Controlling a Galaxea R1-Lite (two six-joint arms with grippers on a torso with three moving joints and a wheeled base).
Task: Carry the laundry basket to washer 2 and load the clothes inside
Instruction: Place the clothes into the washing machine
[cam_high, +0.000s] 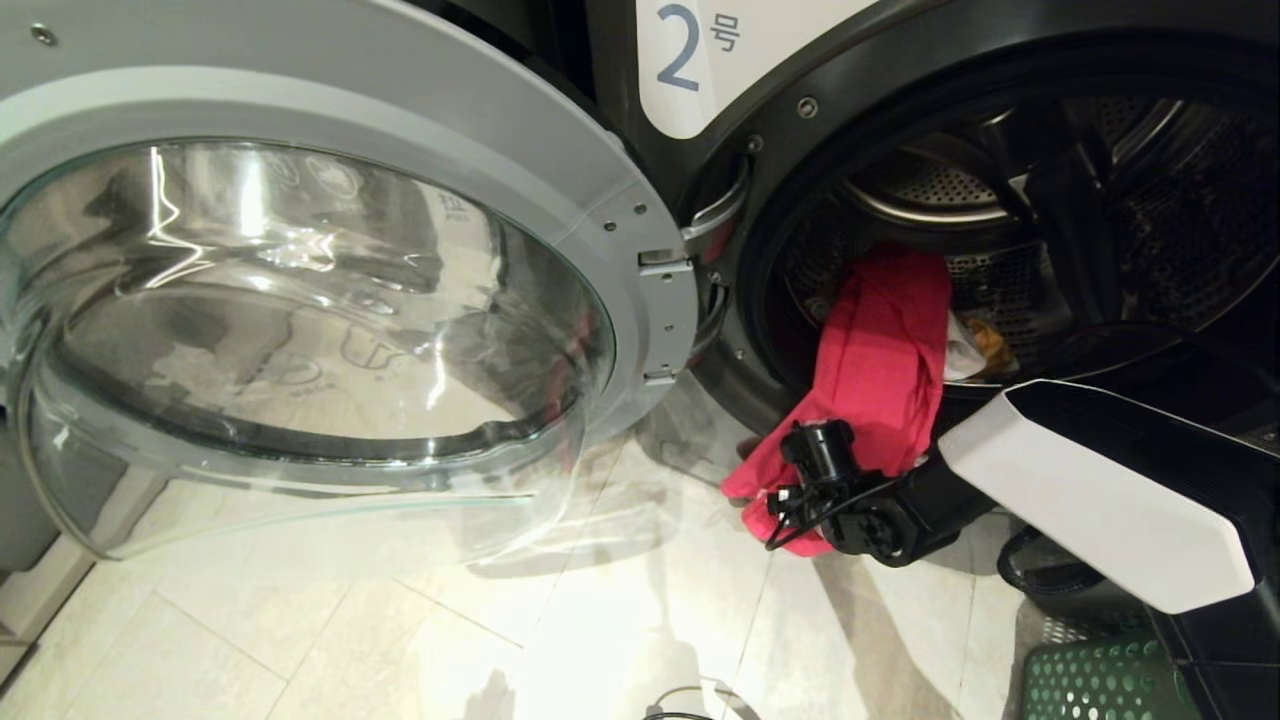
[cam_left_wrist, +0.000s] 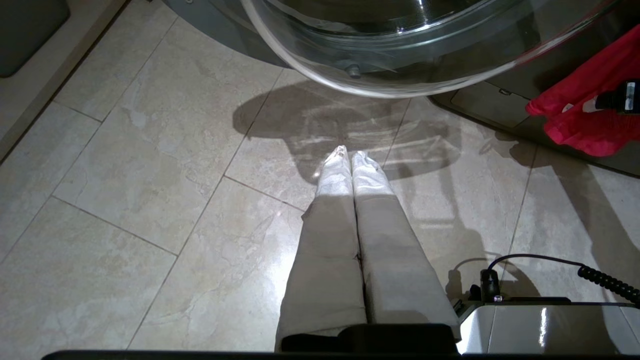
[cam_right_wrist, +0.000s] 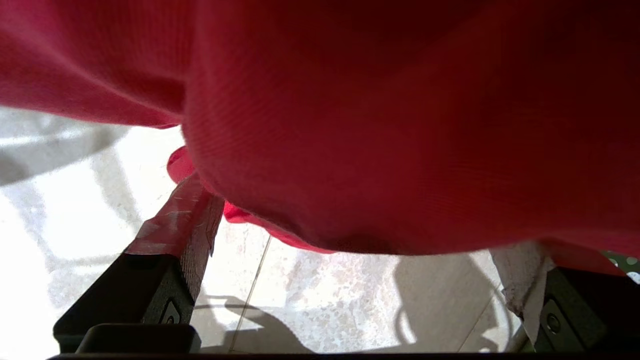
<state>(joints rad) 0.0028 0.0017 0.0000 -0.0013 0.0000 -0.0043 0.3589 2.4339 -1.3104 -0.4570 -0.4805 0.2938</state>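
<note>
One red garment (cam_high: 880, 350) over washer 2 (cam_high: 800, 110) rim

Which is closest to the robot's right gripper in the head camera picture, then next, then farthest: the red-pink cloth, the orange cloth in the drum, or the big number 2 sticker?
1. Red-pink cloth: hanging from the drum, right at the open right gripper.
2. Orange cloth: deeper inside the drum, above.
3. White number 2 sticker: top of the washer front, farthest.

Washer 2 (cam_high: 1000, 200) stands open, its door (cam_high: 300, 300) swung out to its left; one garment (cam_high: 880, 360) hangs from its drum over the lip toward the floor; the laundry basket (cam_high: 1100, 680) sits on the floor before it, to the right.
</note>
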